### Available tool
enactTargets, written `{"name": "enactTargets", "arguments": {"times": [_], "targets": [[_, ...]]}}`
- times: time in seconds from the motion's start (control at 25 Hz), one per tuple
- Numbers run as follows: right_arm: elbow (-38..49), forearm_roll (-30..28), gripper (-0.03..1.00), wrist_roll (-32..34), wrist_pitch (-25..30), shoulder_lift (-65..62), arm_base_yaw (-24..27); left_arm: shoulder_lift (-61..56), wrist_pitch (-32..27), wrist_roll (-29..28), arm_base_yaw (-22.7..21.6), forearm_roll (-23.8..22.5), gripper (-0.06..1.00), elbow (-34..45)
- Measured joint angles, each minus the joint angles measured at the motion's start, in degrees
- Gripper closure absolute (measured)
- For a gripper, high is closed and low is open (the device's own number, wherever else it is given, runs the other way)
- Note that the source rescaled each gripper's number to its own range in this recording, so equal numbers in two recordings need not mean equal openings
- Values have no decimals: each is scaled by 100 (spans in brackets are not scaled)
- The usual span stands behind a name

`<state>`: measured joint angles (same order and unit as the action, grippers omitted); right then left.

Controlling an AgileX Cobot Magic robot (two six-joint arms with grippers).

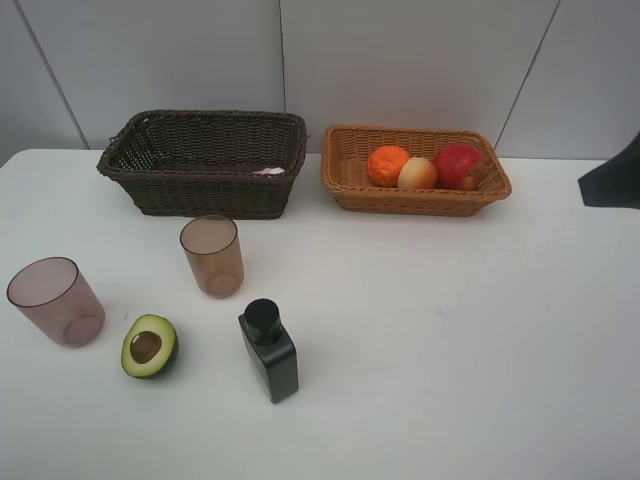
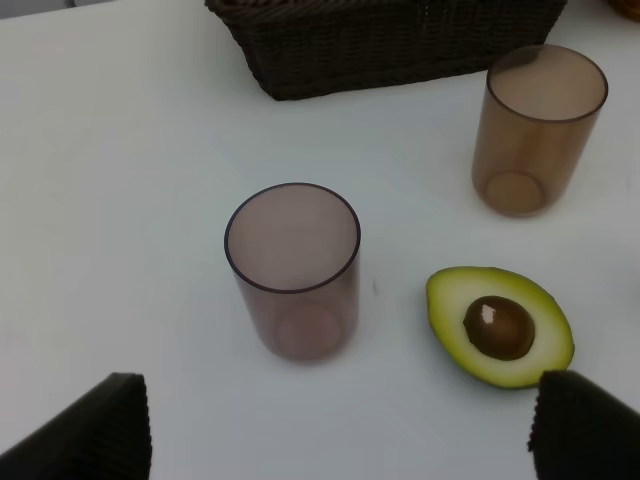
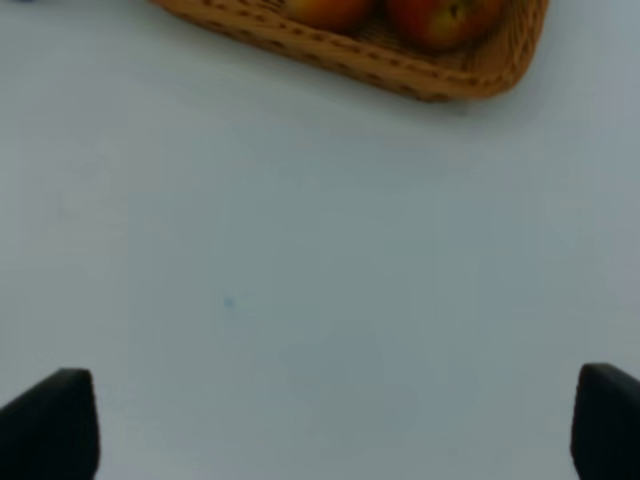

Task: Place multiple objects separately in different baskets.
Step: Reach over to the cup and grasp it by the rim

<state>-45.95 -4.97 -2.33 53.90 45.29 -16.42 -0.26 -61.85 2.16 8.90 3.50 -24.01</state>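
Right, closest in first: left gripper (image 2: 340, 430) poised with jaws spread wide and nothing between them, looking down on the nearer translucent cup (image 2: 293, 270) and the halved avocado (image 2: 500, 325), just beside each other on the white table (image 2: 120, 200). Probably lined up that way to take one of the two next, judging by the aim. Smooth, thin-walled cup, brownish-pink, upright and open-mouthed, likely easy to pinch by the wall. Avocado cut face up, glossy brown pit showing, green skin underneath, rounded and liable to rock. Off to one side, black square bottle (image 1: 268, 350), apparently standing, flat dark faces, round cap. Further back, second cup (image 1: 212, 255), upright too, just short of the dark brown basket (image 1: 200, 195). Deep, coarse weave there, with only a sliver of what looks like the pink bottle (image 1: 269, 171) peeking over the rim. Across the way, right gripper (image 3: 325, 425) likewise gaping and empty, hanging above bare table short of the light tan basket (image 1: 415, 200). Shallow, finer wicker, already carrying tangerine (image 1: 388, 165), peach (image 1: 417, 173) and red apple (image 1: 458, 165) snug in a row. Fruit in one, containers in the other, by the look of the sorting.
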Motion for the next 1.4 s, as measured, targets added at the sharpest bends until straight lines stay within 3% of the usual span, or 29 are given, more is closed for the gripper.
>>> {"name": "enactTargets", "arguments": {"times": [0.32, 0.6, 1.16, 1.4], "targets": [[829, 270, -3, 18, 291, -1479, 955, 0, 0, 0, 0, 0, -6, 0], [1360, 454, -3, 18, 365, -2797, 1501, 0, 0, 0, 0, 0, -6, 0], [1616, 497, -3, 18, 537, -4475, 1712, 0, 0, 0, 0, 0, -6, 0], [1616, 497, -3, 18, 543, -4546, 1712, 0, 0, 0, 0, 0, -6, 0]]}}
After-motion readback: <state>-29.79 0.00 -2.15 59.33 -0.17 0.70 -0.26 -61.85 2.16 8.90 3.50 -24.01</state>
